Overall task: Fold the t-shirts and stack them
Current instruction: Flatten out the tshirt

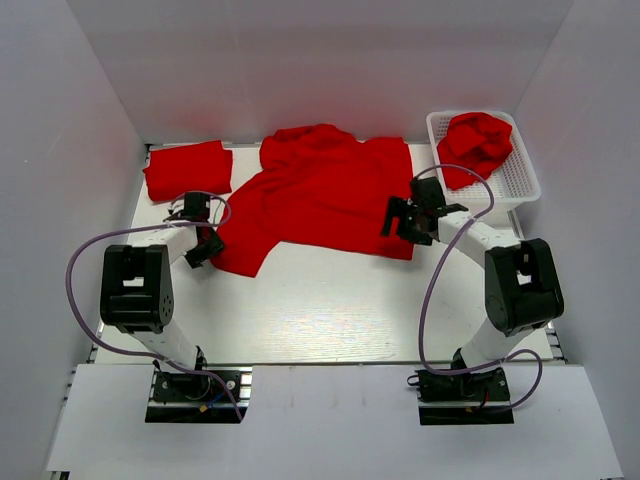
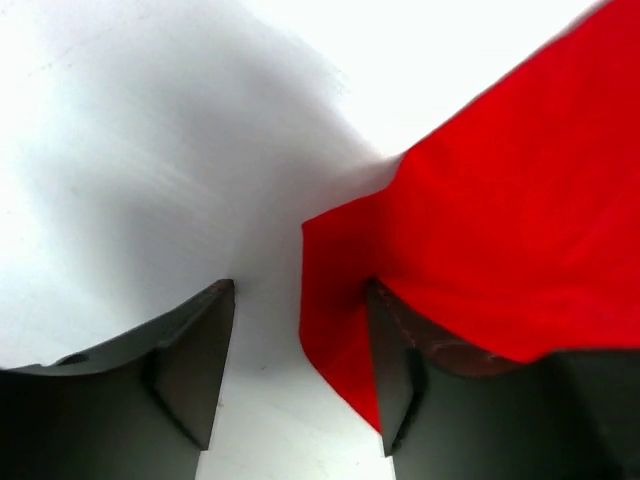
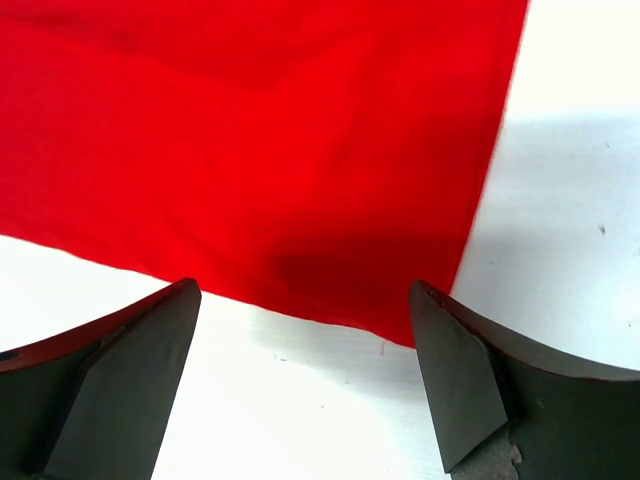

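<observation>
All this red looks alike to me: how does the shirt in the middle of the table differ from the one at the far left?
The middle shirt lies spread open, sleeve showing; the left shirt is folded into a rectangle. The middle shirt covers far more table than the left shirt. The left gripper and right gripper sit at the middle shirt's edges, neither at the left shirt. Both are plain bright red.
</observation>
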You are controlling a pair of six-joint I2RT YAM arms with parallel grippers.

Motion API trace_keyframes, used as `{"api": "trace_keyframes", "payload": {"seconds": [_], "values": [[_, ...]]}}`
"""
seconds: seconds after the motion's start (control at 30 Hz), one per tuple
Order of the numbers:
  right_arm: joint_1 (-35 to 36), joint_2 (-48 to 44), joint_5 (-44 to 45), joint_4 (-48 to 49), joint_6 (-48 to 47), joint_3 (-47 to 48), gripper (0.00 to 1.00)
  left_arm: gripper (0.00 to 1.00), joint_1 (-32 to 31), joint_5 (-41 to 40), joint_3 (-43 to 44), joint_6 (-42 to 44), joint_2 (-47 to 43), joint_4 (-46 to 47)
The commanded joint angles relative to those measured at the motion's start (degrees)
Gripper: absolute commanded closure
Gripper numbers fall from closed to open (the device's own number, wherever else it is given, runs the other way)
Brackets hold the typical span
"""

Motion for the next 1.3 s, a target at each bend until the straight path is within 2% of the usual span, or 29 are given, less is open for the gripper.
{"api": "trace_keyframes", "payload": {"seconds": [0.0, 0.03, 0.13, 0.17, 0.23, 0.47, 0.6, 0.67, 0.7, 0.73, 0.77, 0.8, 0.87, 1.07, 1.13, 1.23, 1.27], "values": [[-0.5, -2.5, 3.9, -0.6, 2.1, -1.8, 0.10, 0.43, 0.3, 6.9, -2.9, 2.4, 0.5, 5.1], [-0.7, -2.6, 3.9, -0.6, 2.4, -2.1, 0.10, 0.43, 0.3, 7.8, -3.6, 3.0, 0.5, 5.9], [-1.0, -2.5, 5.4, -0.6, 3.8, -2.5, 0.10, 0.64, 0.3, 11.6, -4.1, 4.9, -0.2, 8.2], [-0.9, -2.1, 5.2, -0.6, 4.2, -2.5, 0.10, 0.81, 0.3, 12.4, -4.1, 5.8, -0.2, 8.2], [-0.8, -1.8, 5.5, -0.6, 5.3, -3.1, 0.10, 1.00, 0.3, 12.4, -4.1, 5.8, -0.7, 7.6], [-0.8, 0.9, 5.8, -0.1, 6.8, -3.9, 0.10, 1.00, -0.2, 14.4, -7.5, 7.6, -3.6, 10.5], [-0.6, 3.2, 4.3, 1.5, 7.5, -3.7, 0.15, 1.00, -0.8, 15.7, -11.3, 8.8, -8.1, 12.4], [-0.5, 4.4, 4.1, 1.5, 7.5, -3.5, 0.22, 1.00, -0.8, 17.6, -12.6, 9.3, -10.8, 13.7], [-0.6, 4.9, 3.1, 2.0, 7.5, -3.5, 0.30, 1.00, -0.8, 18.3, -13.9, 9.3, -11.7, 14.2], [-0.6, 5.1, 3.0, 2.2, 7.5, -3.6, 0.51, 1.00, -0.8, 19.1, -14.5, 9.3, -12.5, 15.2], [-0.5, 4.5, 2.6, 3.4, 7.6, -3.9, 0.61, 1.00, -0.8, 21.4, -15.1, 9.9, -13.4, 15.8], [-0.4, 3.6, 1.1, 4.8, 7.4, -6.1, 0.84, 1.00, -0.8, 22.8, -16.2, 9.9, -15.0, 16.3], [-0.5, 1.7, 0.2, 7.6, 7.4, -7.3, 1.00, 1.00, -0.8, 24.1, -17.0, 9.9, -18.1, 16.3], [-0.8, -9.7, 7.7, 7.8, 6.6, -12.9, 1.00, 1.00, -1.4, 31.3, -22.2, 9.3, -29.1, 16.3], [-0.8, -15.2, 10.5, 4.8, 6.5, -13.6, 1.00, 1.00, -2.0, 35.6, -23.6, 7.6, -34.8, 16.2], [-0.8, -21.1, 15.2, -0.8, 5.9, -14.8, 1.00, 1.00, -2.5, 36.3, -22.9, 7.1, -41.0, 10.6], [-1.0, -25.7, 16.0, -2.5, 5.8, -15.2, 1.00, 1.00, -2.5, 35.7, -22.9, 7.1, -43.3, 9.0]]}}
